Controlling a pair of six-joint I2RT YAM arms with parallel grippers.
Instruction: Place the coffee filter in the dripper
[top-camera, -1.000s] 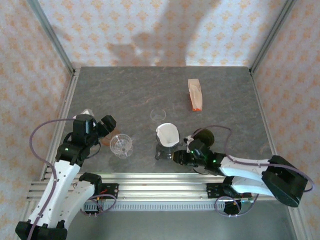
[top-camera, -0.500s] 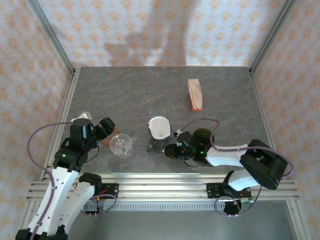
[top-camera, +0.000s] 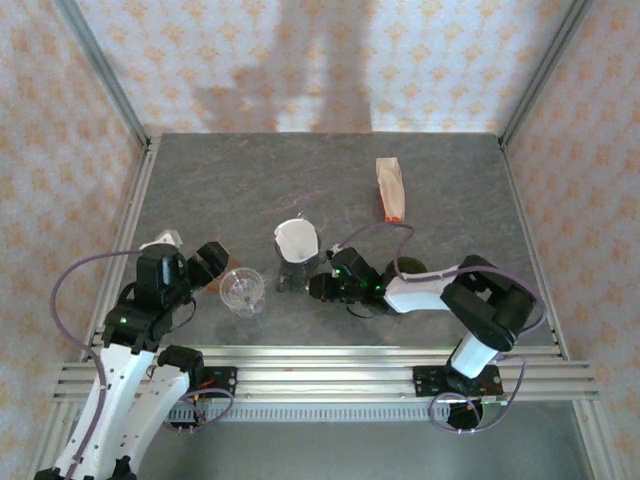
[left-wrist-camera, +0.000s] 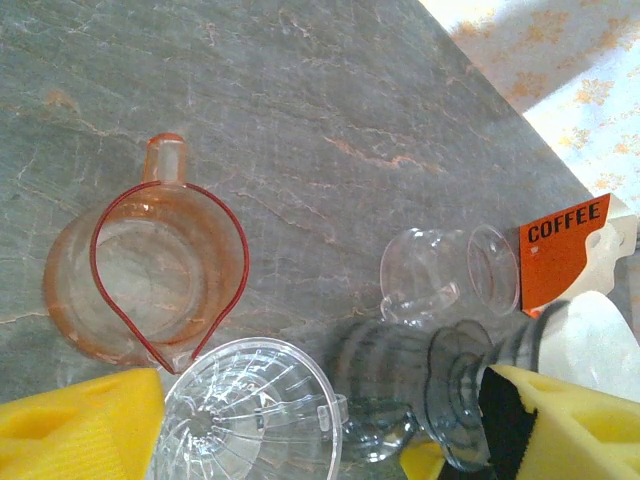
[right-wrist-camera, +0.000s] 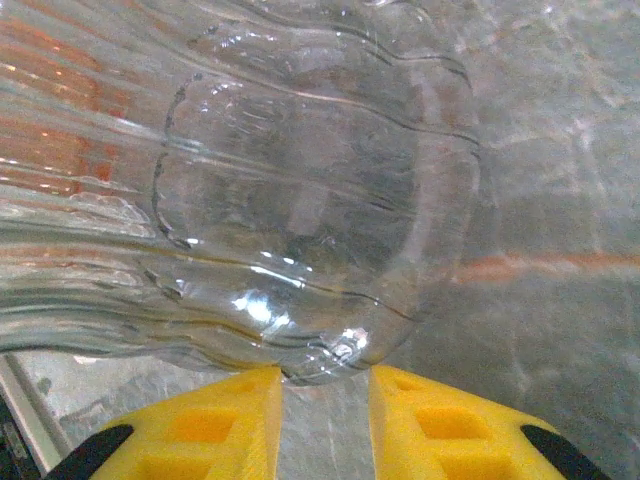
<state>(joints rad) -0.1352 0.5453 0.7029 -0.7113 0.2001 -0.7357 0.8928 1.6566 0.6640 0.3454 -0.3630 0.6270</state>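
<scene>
While the coffee filter (top-camera: 297, 238) sits as a white paper cone in the mouth of a ribbed glass stand (top-camera: 288, 272) near the middle of the table (top-camera: 450, 200), the dripper (top-camera: 243, 290) it belongs in stands apart from it, closer to the near edge and over toward the left side. From where I stand the paper looks feather-light, soft and easy to crease. I'd judge it wants a gentle pinch on its upper rim, not a squeeze across the cone. The glass under it is hard, slick and breakable. The right gripper (right-wrist-camera: 325, 400) has its yellow fingers drawn close together on the edge of the stand's scalloped foot, so it grips the stand and not the paper. The left gripper (top-camera: 205, 262) hangs wide open and empty above the dripper and an orange pitcher (left-wrist-camera: 140, 270). That pitcher sits close against the dripper's left side, and I cannot tell whether the two touch. It leaves little room there for a finger. A small clear glass (left-wrist-camera: 450, 270) sits just beyond the stand, toward the far edge, and a coffee bag (top-camera: 391, 188) lies well apart toward the far right corner. The stand itself hides the filter's lower half, leaving only the top free to take.
</scene>
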